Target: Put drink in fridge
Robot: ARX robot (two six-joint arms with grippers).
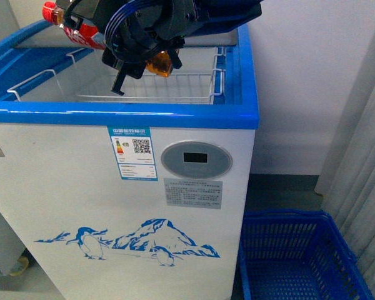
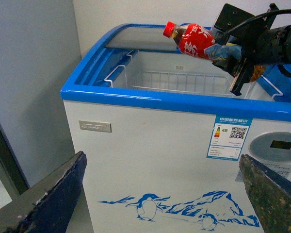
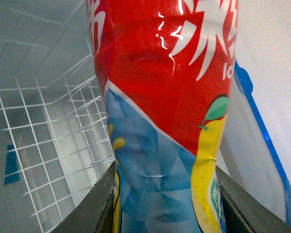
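One fridge (image 1: 122, 206), one drink (image 2: 191, 40), right tool (image 2: 230, 60) gripping

A: Where is the drink (image 2: 194, 41)?

B: Above the open top of the fridge (image 1: 112, 206), tilted nearly on its side, red cap toward the fridge's back left corner. The label is mostly red, with blue and yellow lower down.

A: And the fridge?

B: White chest body, blue top rim, a blue penguin-and-mountain picture on its front. A white wire basket hangs inside.
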